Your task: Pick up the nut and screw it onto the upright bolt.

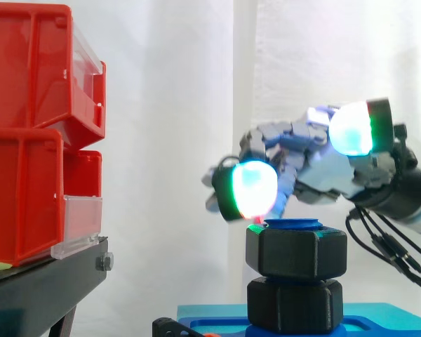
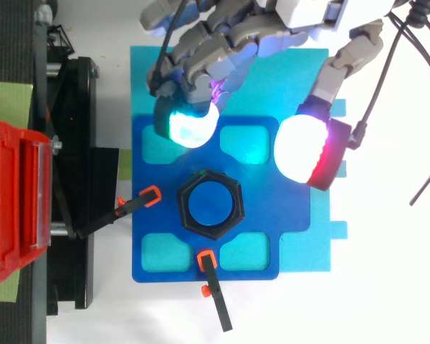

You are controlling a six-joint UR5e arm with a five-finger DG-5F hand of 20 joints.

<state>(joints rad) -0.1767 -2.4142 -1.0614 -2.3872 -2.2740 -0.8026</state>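
Note:
A black hex nut (image 1: 296, 251) sits on the upright blue bolt (image 2: 210, 203), whose flat top shows through the nut's hole. Below it in the side view is a second black hex piece (image 1: 295, 303), stacked on the same bolt. The bolt stands on a dark blue plate (image 2: 258, 215). My hand (image 1: 323, 168) hovers just above and behind the nut, open, with its fingers spread and holding nothing. One glowing fingertip (image 1: 252, 188) hangs close over the nut's left top edge. In the top view the hand (image 2: 272, 29) reaches in from the top edge, clear of the nut.
The blue plate lies on a cyan base (image 2: 312, 244) and is held by two small orange-tipped black clamps (image 2: 140, 203) (image 2: 213, 287). Stacked red bins (image 1: 28, 140) on a black stand (image 1: 42, 281) fill the left side.

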